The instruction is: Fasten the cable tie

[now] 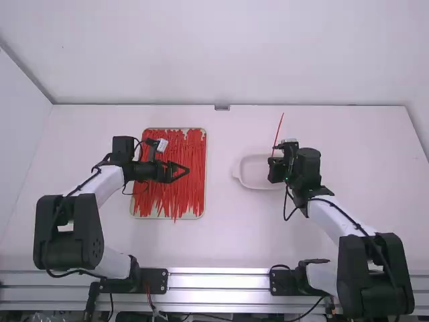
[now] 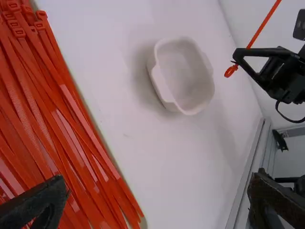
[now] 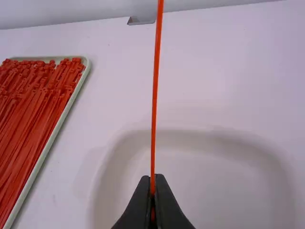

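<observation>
One thin orange cable tie (image 3: pixel 154 95) stands pinched in the right hand (image 3: pixel 152 188) above a rounded white bowl (image 1: pixel 252 172), left hand (image 1: pixel 179 172) spread.

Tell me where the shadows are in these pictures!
Left wrist view: the shallow white plastic dish throws a soft grey shadow on the white table, on its side toward the orange cable ties. Right wrist view: a faint shadow edges the dish. High view: even light, hardly any shadows.

No text, label or number can be read anywhere.
</observation>
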You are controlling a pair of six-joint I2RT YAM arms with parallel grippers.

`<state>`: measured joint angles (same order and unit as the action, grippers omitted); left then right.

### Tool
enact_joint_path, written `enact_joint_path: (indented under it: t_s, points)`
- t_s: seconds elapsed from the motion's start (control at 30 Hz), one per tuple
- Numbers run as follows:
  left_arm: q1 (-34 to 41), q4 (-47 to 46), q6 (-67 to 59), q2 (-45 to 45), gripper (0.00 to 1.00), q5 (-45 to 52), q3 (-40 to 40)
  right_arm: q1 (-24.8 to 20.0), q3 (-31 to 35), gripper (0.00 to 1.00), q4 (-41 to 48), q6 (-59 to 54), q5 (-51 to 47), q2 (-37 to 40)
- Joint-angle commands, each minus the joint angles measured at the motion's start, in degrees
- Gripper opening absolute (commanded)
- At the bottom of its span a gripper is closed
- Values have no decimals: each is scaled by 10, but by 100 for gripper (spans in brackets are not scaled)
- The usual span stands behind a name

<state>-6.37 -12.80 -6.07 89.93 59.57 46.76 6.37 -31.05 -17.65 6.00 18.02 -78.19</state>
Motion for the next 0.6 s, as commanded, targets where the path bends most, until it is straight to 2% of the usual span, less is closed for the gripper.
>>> enact_joint_path:
  t_s: [0.0,0.23,0.37,0.5,0.53,0.57]
  points:
    - [4,-2,-9,3,99,14,-4,1,3,0,-1,2,-1,6]
    - [4,-3,-10,3,99,15,-4,1,3,2,0,2,-1,6]
    - [4,-4,-10,3,99,15,-4,0,3,11,0,2,-1,6]
    - [3,-4,-10,3,99,15,-4,1,3,30,0,2,-1,6]
    - [4,-4,-11,3,99,15,-4,1,3,31,0,2,-1,6]
    - [3,-4,-10,3,99,15,-4,1,3,41,0,2,-1,6]
